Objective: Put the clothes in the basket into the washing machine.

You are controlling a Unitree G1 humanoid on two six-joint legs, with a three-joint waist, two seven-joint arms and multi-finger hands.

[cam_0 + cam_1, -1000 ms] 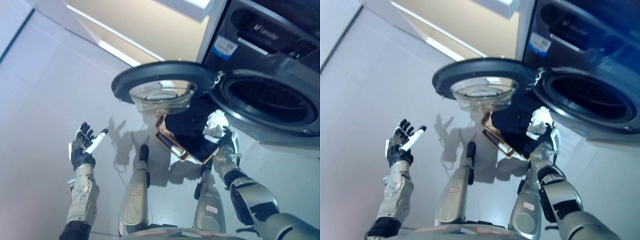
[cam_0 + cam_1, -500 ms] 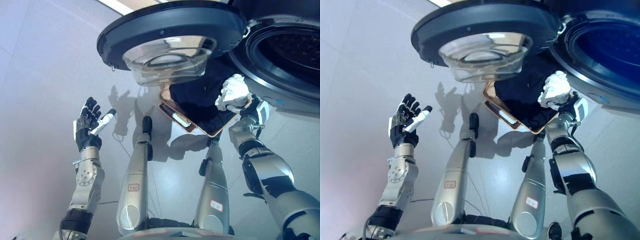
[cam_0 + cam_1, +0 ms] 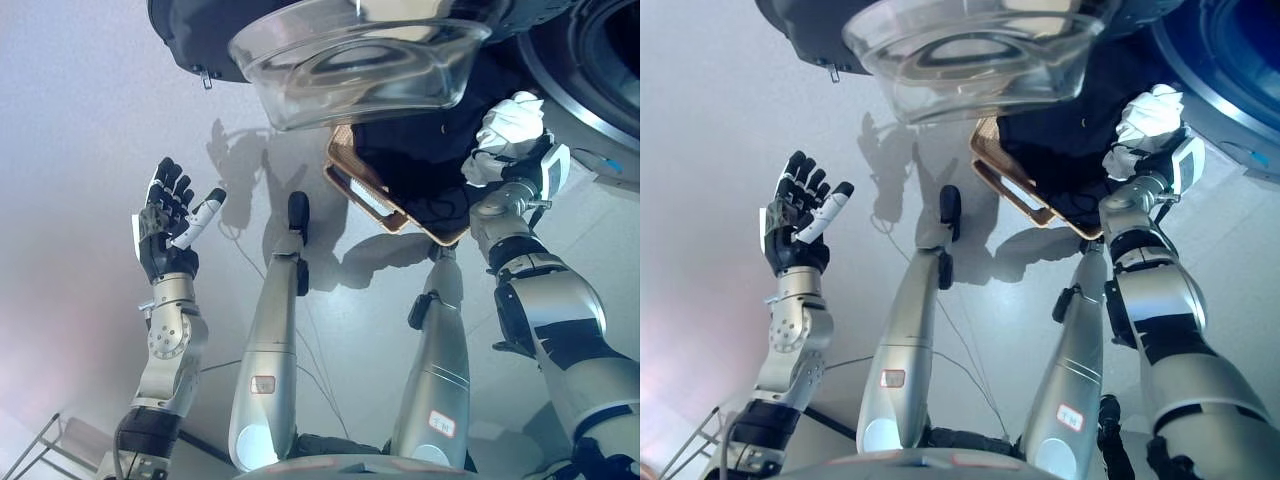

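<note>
A brown basket stands on the floor below the washing machine's open door, with dark clothes in it. My right hand is above the basket's right edge, open at a crumpled white cloth. The cloth is just in front of the machine's drum opening at the top right. My left hand is open and empty, raised over the floor at the left, far from the basket.
The round door with its glass bowl hangs out over the basket at the top and covers part of it. The machine's dark front fills the top right corner. Grey floor lies to the left.
The whole picture has shifted, so the door and machine now sit higher and nearer: the camera moved. My right hand is still open at the white cloth by the basket. My left hand stays raised and open.
</note>
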